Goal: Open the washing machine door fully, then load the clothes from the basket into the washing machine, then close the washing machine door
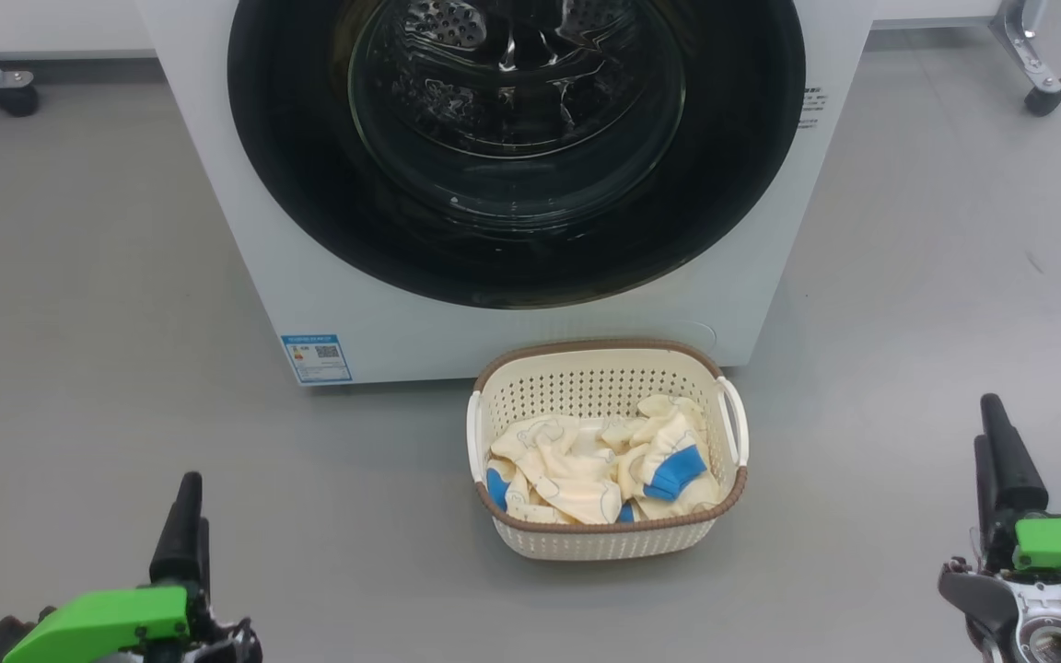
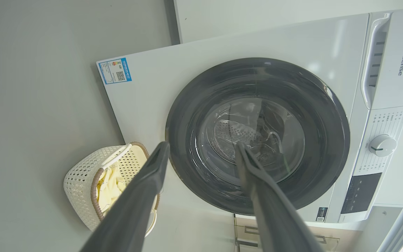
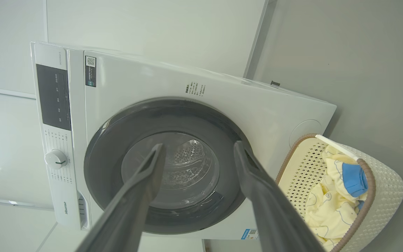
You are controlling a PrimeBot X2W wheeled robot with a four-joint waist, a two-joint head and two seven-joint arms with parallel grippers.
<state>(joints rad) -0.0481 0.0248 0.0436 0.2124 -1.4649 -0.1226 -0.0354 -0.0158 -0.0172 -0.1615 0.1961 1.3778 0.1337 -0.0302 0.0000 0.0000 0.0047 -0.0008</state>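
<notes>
Well, the big white washing machine [image 1: 512,322] stands on the grey floor [image 1: 79,322]. Its round washing machine door [image 1: 309,184] is shut flat against the front. The door has a wide shiny black rim and a clear glass bowl [image 1: 517,138] in the middle. Through the glass you can see the steel drum [image 1: 457,23] with its little holes. A small blue label [image 1: 316,357] sits at the low corner of the machine on the robot's left. In the left wrist view a white knob [image 2: 382,145] shows on the front, beside the door.

The cream basket [image 1: 604,543] sits on the floor just in front of the machine, under the door and a bit toward the robot's right. It has a brown rim and white handles. I cannot tell if it touches the machine. The clothes [image 1: 567,474] lie in a soft heap inside the basket. They are pale yellow with bright blue cuffs.

The left gripper [image 2: 202,144] hangs low on the robot's left with its two dark fingers spread wide and nothing between them. The right gripper [image 3: 198,144] is low on the robot's right. Its fingers are spread wide too, and it holds nothing. Both point toward the door and are well apart from the basket and the machine. Far back, a small black wheel [image 1: 17,98] rests on the floor on the left.
</notes>
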